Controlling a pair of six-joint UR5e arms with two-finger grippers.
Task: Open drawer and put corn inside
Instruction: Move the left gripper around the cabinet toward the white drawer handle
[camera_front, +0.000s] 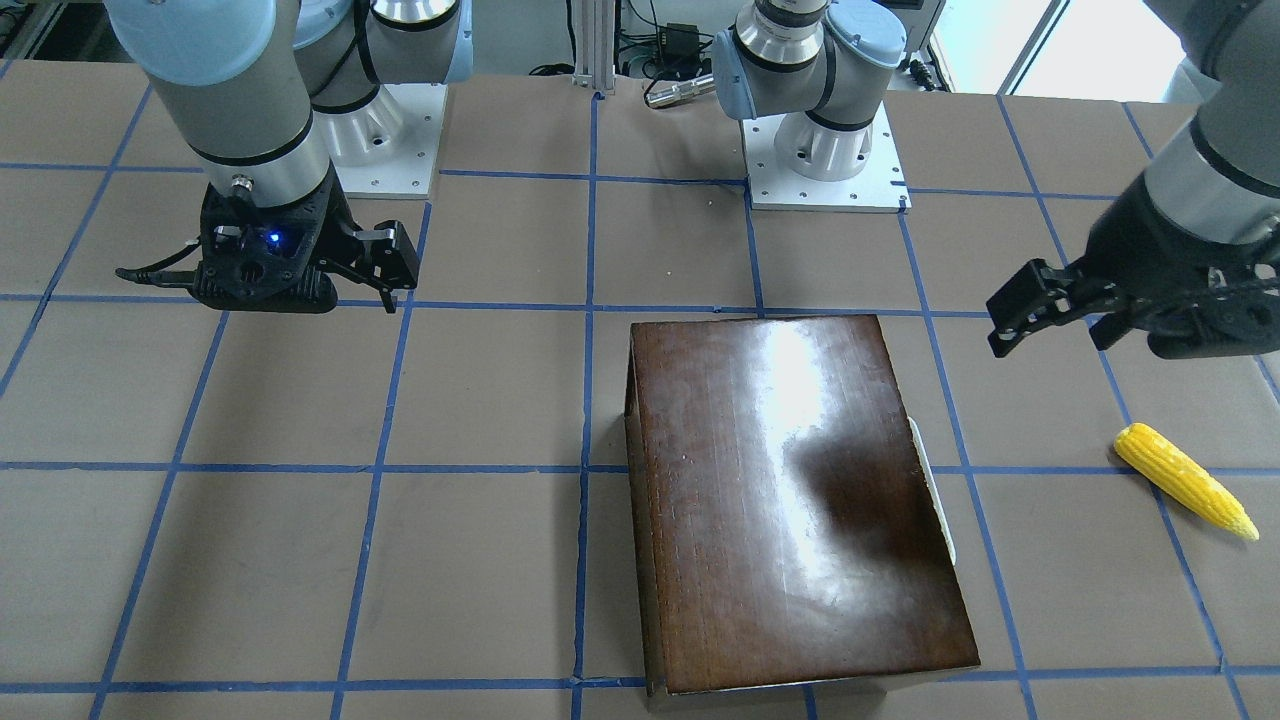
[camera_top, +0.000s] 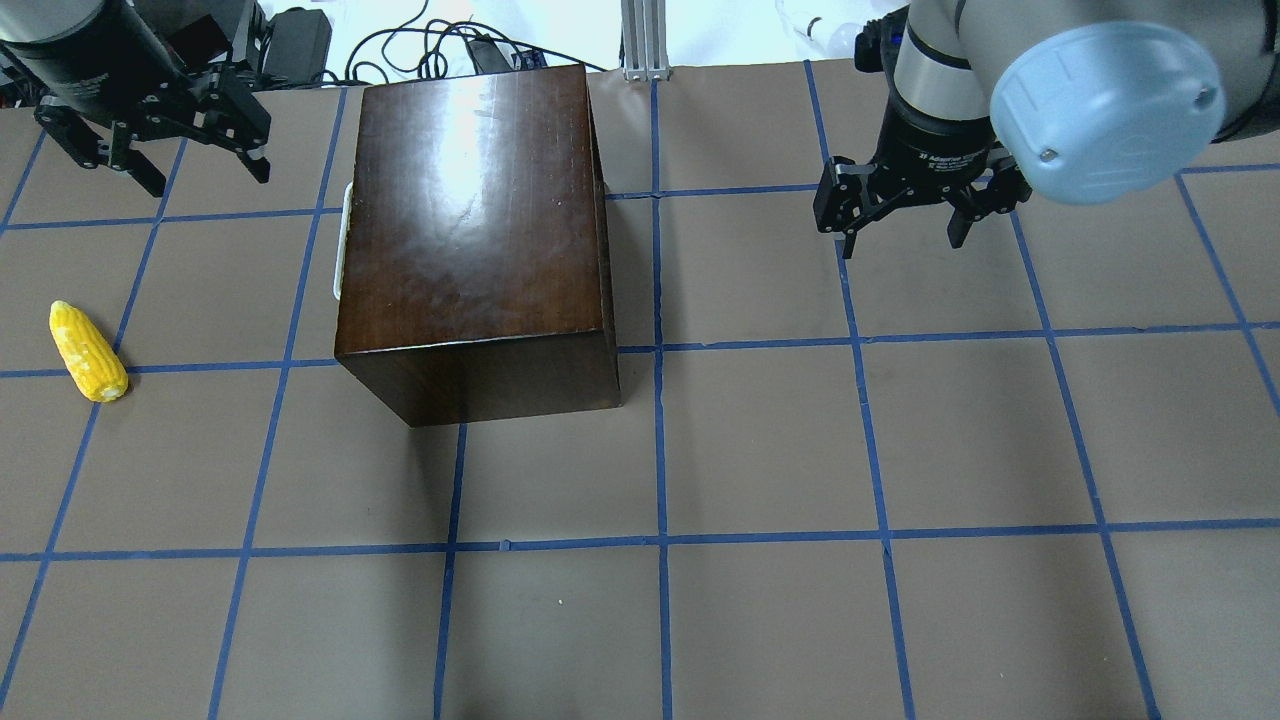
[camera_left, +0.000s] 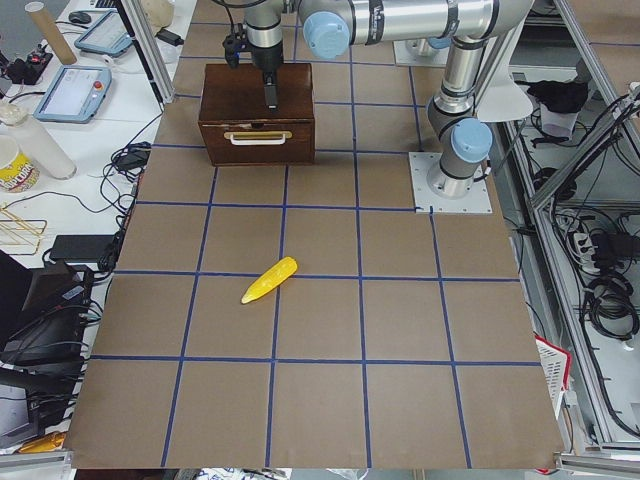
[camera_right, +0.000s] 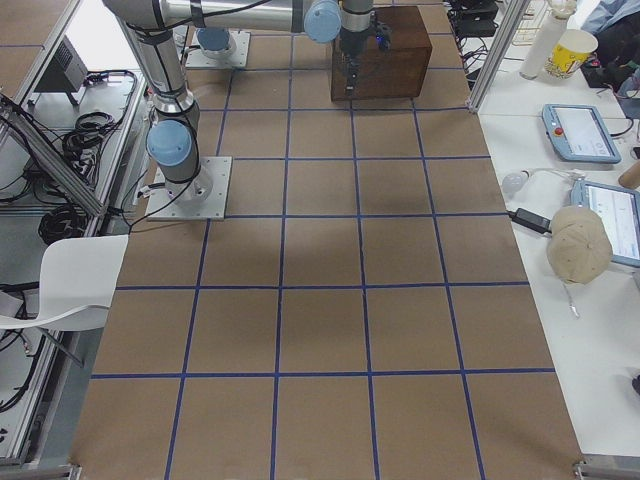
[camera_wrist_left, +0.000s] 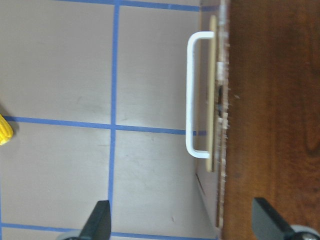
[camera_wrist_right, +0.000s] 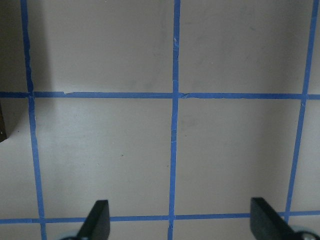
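The dark-brown wooden box (camera_top: 470, 210) stands on the table, and its drawer (camera_left: 258, 140) is closed. The drawer's whitish handle (camera_wrist_left: 192, 95) faces the robot's left side and also shows in the overhead view (camera_top: 343, 240). The yellow corn (camera_top: 88, 352) lies flat on the table, left of the box and apart from it. It also shows in the front view (camera_front: 1185, 480). My left gripper (camera_top: 205, 180) is open and empty. It hovers above the table beyond the handle side of the box. My right gripper (camera_top: 900, 245) is open and empty, hovering to the right of the box.
The table (camera_top: 760, 450) is brown board with a blue tape grid. The arm bases (camera_front: 825, 150) stand on plates at the robot's edge. Cables and a metal post (camera_top: 640, 40) sit beyond the far edge. Side benches hold tablets and cups (camera_left: 75, 90).
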